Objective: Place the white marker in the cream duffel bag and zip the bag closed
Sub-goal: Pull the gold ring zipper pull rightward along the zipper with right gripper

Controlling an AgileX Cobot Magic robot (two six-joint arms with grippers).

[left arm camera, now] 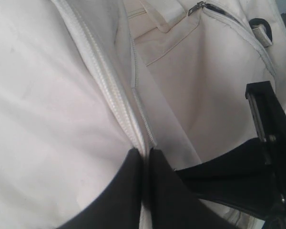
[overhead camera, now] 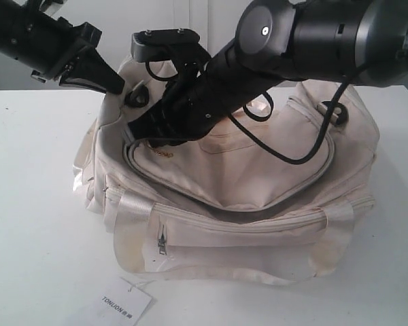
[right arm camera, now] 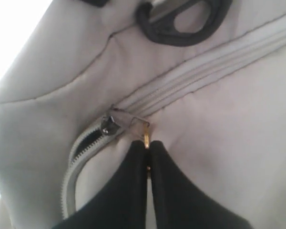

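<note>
While the right gripper [right arm camera: 147, 145] is pinching fully shut on the gold zipper pull [right arm camera: 146, 136], I am watching the open zipper track [overhead camera: 190, 200] curving away from it along the front of the bag [overhead camera: 258, 176] toward the opposite end. That arm is reaching low across the top. The left gripper [left arm camera: 145, 153] is clamping shut on the zipper edge [left arm camera: 109, 90] nearby. I am not seeing the marker; presumably it is lying inside.
</note>
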